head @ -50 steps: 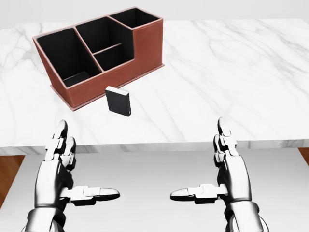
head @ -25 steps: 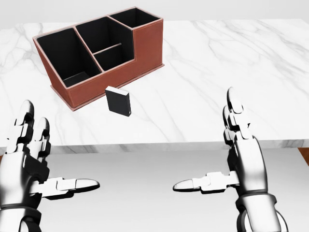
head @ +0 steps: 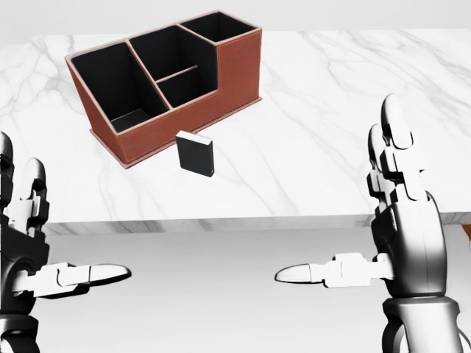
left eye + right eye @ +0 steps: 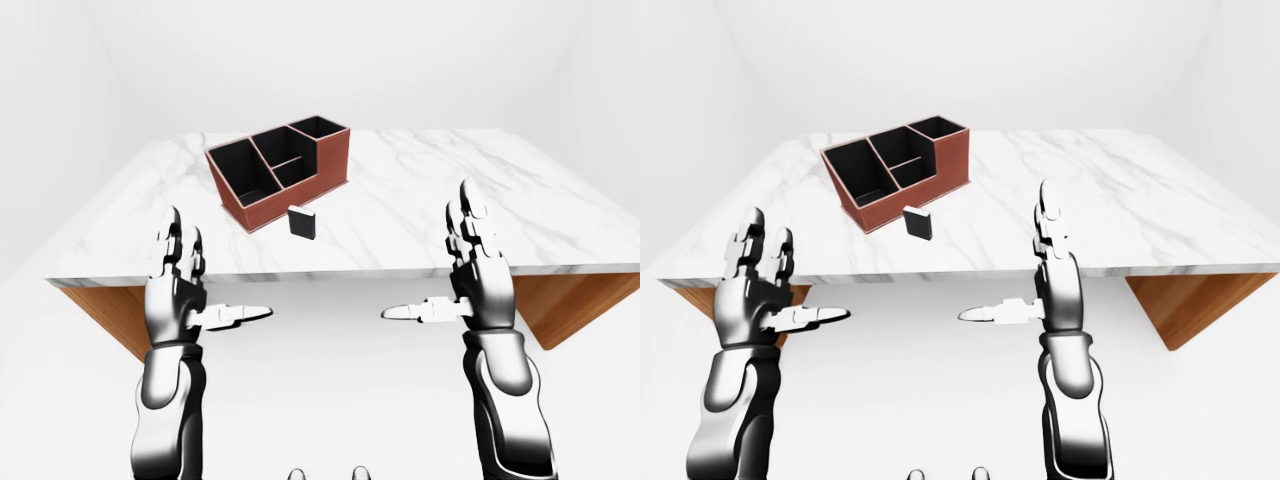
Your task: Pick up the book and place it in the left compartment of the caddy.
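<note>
A small black book stands upright on the white marble table, just below the caddy in the head view. The reddish-brown caddy has black compartments; its large left compartment is open at the top. Both hands hover short of the table's near edge, well apart from the book. My left hand is at the lower left with its fingers spread and thumb pointing inward, holding nothing. My right hand mirrors it at the lower right, fingers upright, also holding nothing.
The table's near edge runs across the head view between the hands and the book. Wooden supports show under the tabletop at both sides. White floor and walls surround the table.
Both hands have risen and moved apart, the left one sliding toward the left edge. The whole picture has shifted slightly right, so the camera moved; book and caddy are unmoved on the table.
</note>
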Robot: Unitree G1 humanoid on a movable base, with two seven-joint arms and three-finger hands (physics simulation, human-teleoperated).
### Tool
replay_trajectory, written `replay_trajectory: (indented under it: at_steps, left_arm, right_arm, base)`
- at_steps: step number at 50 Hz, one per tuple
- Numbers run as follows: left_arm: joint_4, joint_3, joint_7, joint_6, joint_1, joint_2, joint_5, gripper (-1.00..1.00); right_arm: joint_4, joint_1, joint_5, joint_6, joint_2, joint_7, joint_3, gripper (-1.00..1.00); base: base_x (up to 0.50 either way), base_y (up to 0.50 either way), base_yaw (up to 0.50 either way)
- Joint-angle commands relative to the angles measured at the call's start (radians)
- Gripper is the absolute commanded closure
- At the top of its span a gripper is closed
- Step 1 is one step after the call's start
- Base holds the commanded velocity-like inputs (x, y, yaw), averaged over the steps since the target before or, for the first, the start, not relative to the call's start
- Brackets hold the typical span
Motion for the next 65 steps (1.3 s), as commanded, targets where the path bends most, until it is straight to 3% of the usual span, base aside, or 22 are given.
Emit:
replay_trajectory:
  at_steps: [1,18,65]
  left_arm:
    - [-0.013,0.020,0.003,0.000,-0.007,0.008,-0.012,-1.00]
    - [0.006,0.022,0.007,0.000,-0.016,0.012,-0.013,-1.00]
    - [0.018,0.021,0.016,0.000,-0.018,0.014,-0.007,-1.00]
  right_arm:
    - [0.006,-0.001,0.003,0.000,0.005,-0.003,-0.003,-1.00]
    - [0.015,0.011,0.011,0.000,0.001,-0.003,-0.005,-1.00]
    - [0.030,0.063,0.037,0.000,0.008,0.015,-0.026,-1.00]
  base:
    - [0.00,0.50,0.00]
    - [0.04,0.50,0.00]
    - [0.50,0.16,0.00]
